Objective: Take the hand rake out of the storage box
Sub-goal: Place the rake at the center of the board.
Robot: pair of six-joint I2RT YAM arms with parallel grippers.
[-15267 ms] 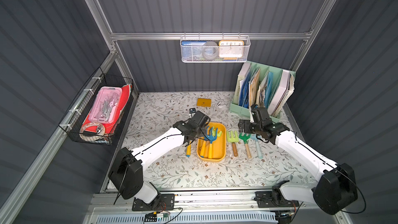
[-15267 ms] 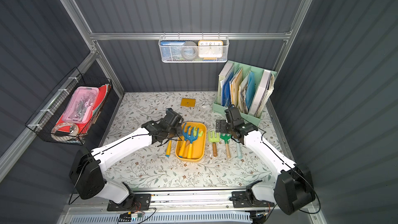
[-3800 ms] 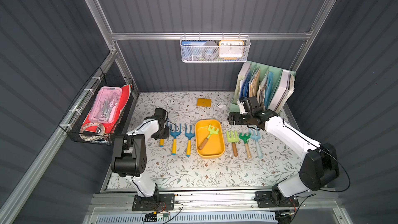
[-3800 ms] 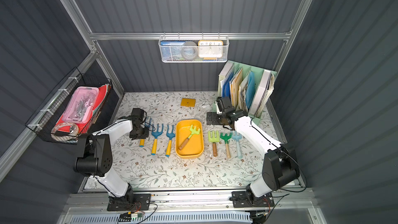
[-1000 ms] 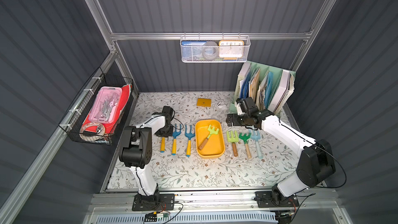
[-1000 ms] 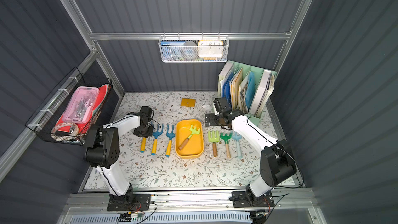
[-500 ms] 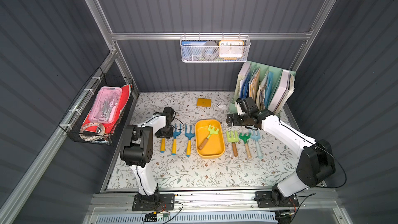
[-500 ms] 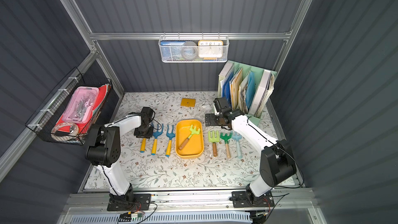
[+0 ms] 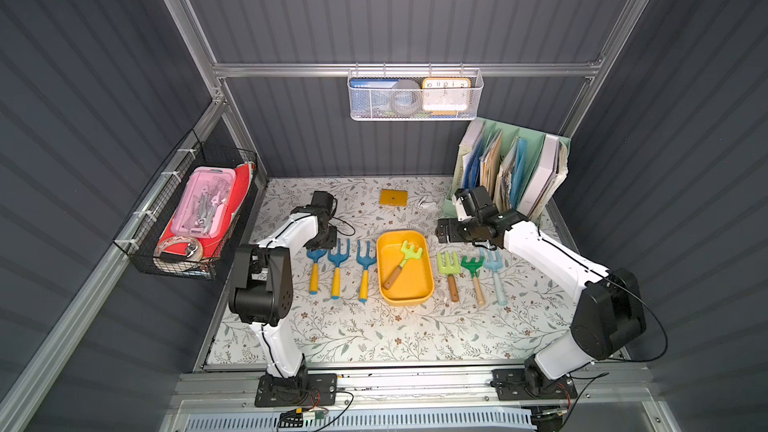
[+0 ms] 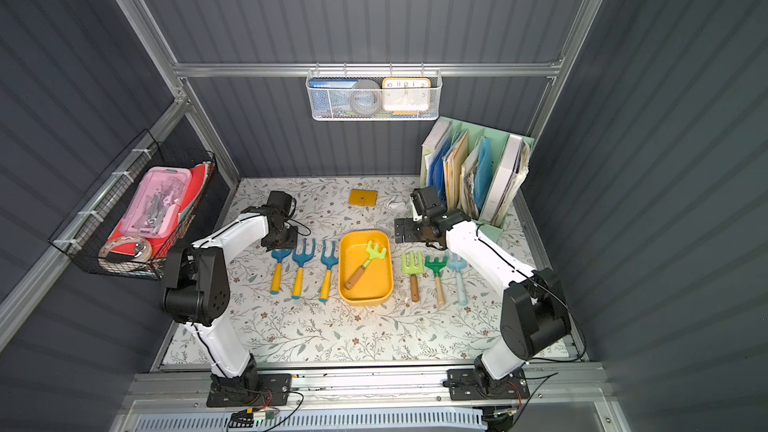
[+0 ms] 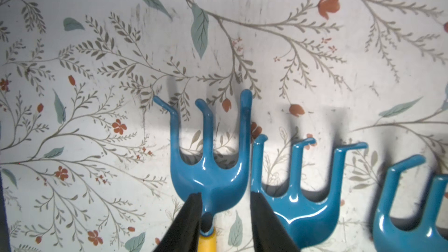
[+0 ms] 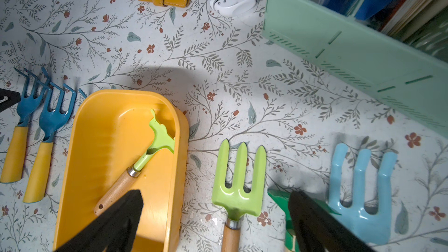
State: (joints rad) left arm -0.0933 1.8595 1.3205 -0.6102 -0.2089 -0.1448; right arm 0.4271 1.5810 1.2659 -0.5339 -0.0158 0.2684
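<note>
**A:** Start at the bottom of the frame. Where is the hand rake?

**B:** In both top views the hand rake (image 9: pixel 402 263) lies slantwise in the storage box (image 9: pixel 406 300), mid-frame. Its green head points to the upper right and its wooden handle to the lower left.

**A:** And beside the box?

**B:** Three blue pronged tools (image 9: pixel 336 261) lie in a row to its left. A green fork (image 9: pixel 448 263) and two more small tools lie to its right.

**A:** The left gripper?

**B:** The left gripper (image 11: pixel 225 195) is down at the leftmost blue tool (image 11: pixel 211 178), jaws slightly apart around its neck. One finger is against the neck and the other is clear of it.

**A:** The right?

**B:** The right gripper (image 12: pixel 215 193) hangs near the box's upper right corner, jaws wide apart and holding nothing.

**A:** Farther back?

**B:** A yellow wallet (image 9: pixel 392 197) lies on the mat, with the mint organiser (image 12: pixel 339 52) at the upper right. A white mesh basket (image 9: pixel 413 95) hangs on the back wall.
</note>
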